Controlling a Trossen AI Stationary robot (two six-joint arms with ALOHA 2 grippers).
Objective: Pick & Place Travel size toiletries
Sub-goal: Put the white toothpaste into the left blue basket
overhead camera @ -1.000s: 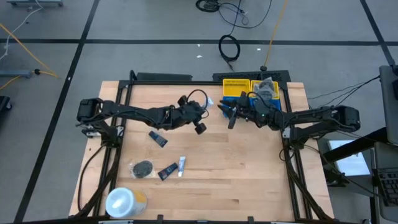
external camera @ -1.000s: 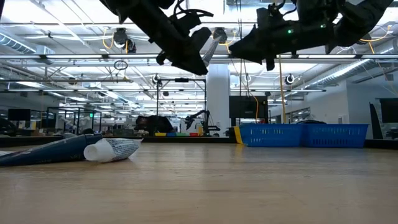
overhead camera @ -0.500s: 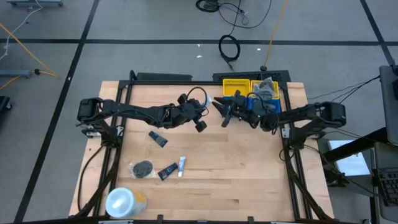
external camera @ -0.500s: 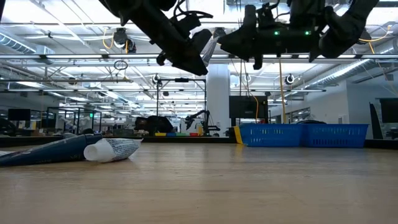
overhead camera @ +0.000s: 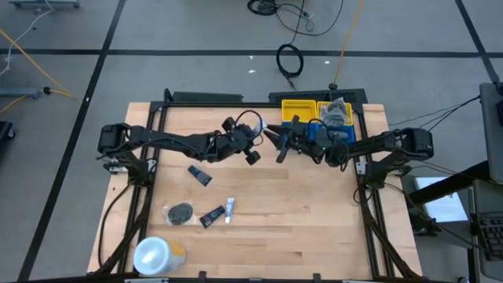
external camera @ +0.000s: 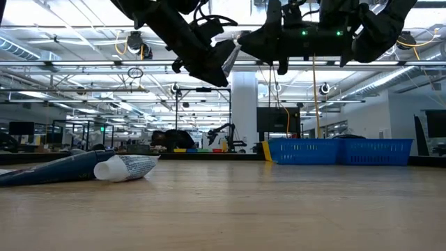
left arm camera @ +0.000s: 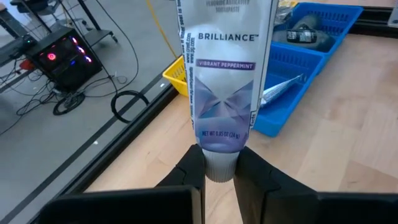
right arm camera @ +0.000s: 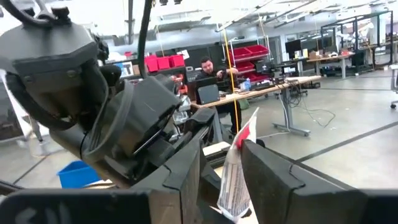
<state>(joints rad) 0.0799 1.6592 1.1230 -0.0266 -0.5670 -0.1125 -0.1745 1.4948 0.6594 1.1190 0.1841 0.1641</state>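
A white toothpaste tube (left arm camera: 224,74), one of the travel size toiletries, is held high above the table's far middle by my left gripper (overhead camera: 253,146), which is shut on it. My right gripper (right arm camera: 221,174) has come in from the right. It is open, with a finger on each side of the tube's flat crimped end (right arm camera: 237,168). On the table's near left lie a dark navy tube (overhead camera: 200,175), a dark round piece (overhead camera: 180,212), a small dark tube (overhead camera: 211,217) and a white-and-blue tube (overhead camera: 229,207). My left gripper pinches the tube's cap end (left arm camera: 219,169) between its two fingers (left arm camera: 191,171). The tube runs straight on beyond the fingertips, along their line, lifted clear of the table. Of my right gripper I cannot tell whether a finger (right arm camera: 270,177) touches the tube's crimped end.
A blue basket (overhead camera: 336,127) with items in it and a yellow one (overhead camera: 299,108) stand at the far right edge. A large white-and-yellow roll (overhead camera: 157,255) sits at the near left corner. Bare wood lies under both grippers.
My right gripper has moved toward the table's left, toward the left gripper, and has tipped upward. Its fingers now stand around the tube's free end. The tube has stayed where it was.
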